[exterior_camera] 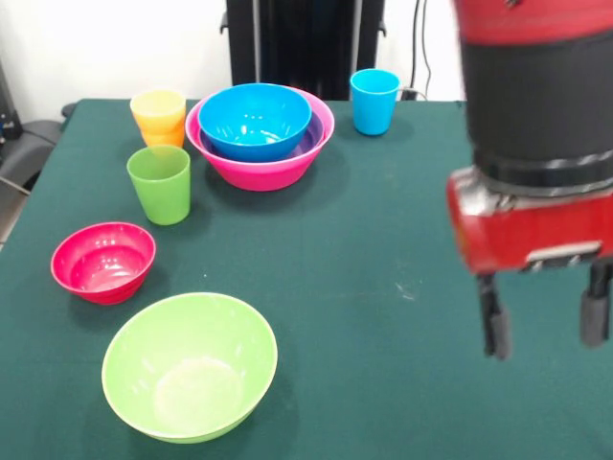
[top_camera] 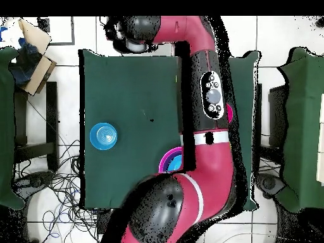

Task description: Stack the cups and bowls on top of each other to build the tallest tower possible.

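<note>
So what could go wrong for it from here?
The pincer hangs open and empty at one side of the table, while the light green bowl, red-pink bowl and green cup sit loose across it, so a long sweep might knock one. The yellow cup on the orange one stands close against the pink bowl holding the blue bowl; reaching in there could nudge either stack.

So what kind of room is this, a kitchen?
More likely a robot lab: a red arm works at a green-covered table, loose cables trail on the tiled floor, and plastic bowls serve as props.
</note>
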Controlling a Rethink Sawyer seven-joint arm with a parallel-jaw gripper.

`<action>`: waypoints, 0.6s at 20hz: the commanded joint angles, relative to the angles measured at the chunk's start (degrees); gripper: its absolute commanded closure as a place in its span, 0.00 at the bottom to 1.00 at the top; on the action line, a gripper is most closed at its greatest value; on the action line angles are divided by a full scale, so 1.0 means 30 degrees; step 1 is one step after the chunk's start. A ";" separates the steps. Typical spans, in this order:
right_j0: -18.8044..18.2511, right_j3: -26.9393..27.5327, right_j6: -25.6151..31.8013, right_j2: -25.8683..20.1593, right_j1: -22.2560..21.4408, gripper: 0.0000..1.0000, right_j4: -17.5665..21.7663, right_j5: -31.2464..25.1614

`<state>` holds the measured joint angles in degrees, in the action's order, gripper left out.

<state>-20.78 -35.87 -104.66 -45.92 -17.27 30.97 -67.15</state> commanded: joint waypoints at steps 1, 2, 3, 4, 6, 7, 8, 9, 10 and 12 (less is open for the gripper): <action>-0.0117 0.2694 0.4991 -0.0310 0.1269 0.00 0.1416 -0.1382; -0.0217 0.2257 0.4901 -0.0130 0.1116 0.00 0.1201 -0.1173; -0.0440 0.1552 0.4856 0.0093 0.0879 0.00 0.0898 -0.0833; -0.0663 0.0848 0.4812 0.0316 0.0643 0.00 0.0596 -0.0492; -0.1252 -0.0806 0.4762 0.0616 0.0181 0.00 0.0160 0.0609; -0.1595 -0.1670 0.4745 0.0696 0.0016 0.00 -0.0017 0.1286; -0.1756 -0.2096 0.4726 0.0728 -0.0062 0.00 -0.0075 0.1652; -0.2075 -0.2978 0.4732 0.0741 -0.0197 0.00 -0.0188 0.2482; -0.2236 -0.3391 0.4752 0.0690 -0.0262 0.00 -0.0248 0.2882; -0.2769 -0.4869 0.4563 0.0634 -0.0566 0.00 -0.0431 0.4134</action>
<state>-26.50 -40.56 -104.66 -45.92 -16.42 28.82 -61.45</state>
